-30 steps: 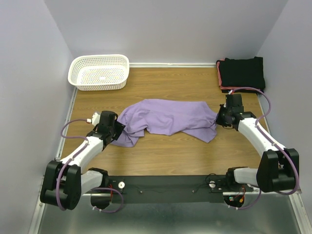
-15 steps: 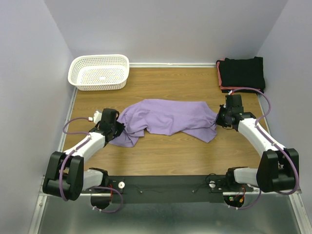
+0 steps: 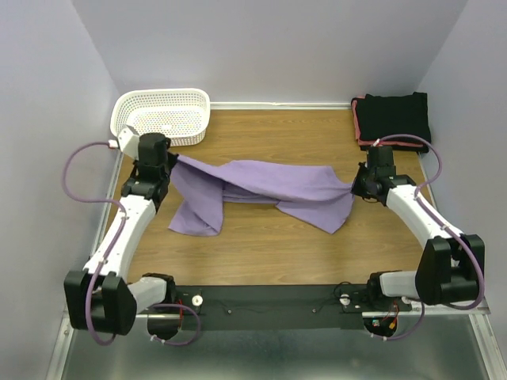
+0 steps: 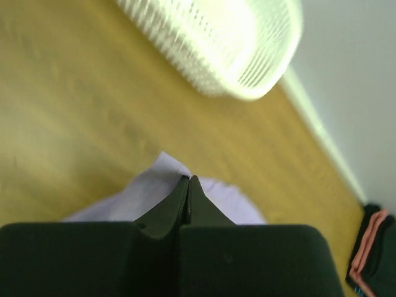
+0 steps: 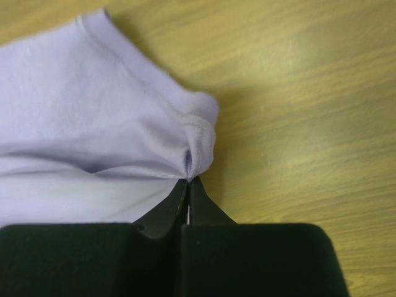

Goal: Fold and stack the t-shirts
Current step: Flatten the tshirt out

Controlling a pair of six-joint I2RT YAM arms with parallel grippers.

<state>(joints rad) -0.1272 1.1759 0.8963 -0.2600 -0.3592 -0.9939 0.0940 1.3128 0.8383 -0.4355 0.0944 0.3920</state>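
Observation:
The lavender t-shirt (image 3: 261, 188) hangs stretched between both grippers above the wooden table. My left gripper (image 3: 169, 157) is raised near the basket and is shut on the shirt's left edge (image 4: 162, 179). At the right, my right gripper (image 3: 355, 187) is shut on a bunched hem of the shirt (image 5: 199, 142), low over the table. A loose flap of the shirt droops onto the table (image 3: 196, 212). Folded black t-shirts (image 3: 394, 117), one with a coral-red edge (image 3: 358, 127), are stacked at the back right corner.
A white mesh basket (image 3: 162, 116) stands at the back left, just beyond the left gripper; it fills the top of the left wrist view (image 4: 216, 43). Grey walls close in the table on three sides. Bare wood (image 3: 261, 253) lies in front of the shirt.
The left gripper closed on the shirt's left edge, then rose and swung back toward the basket, pulling the shirt out wider. The right gripper kept its grip and barely moved.

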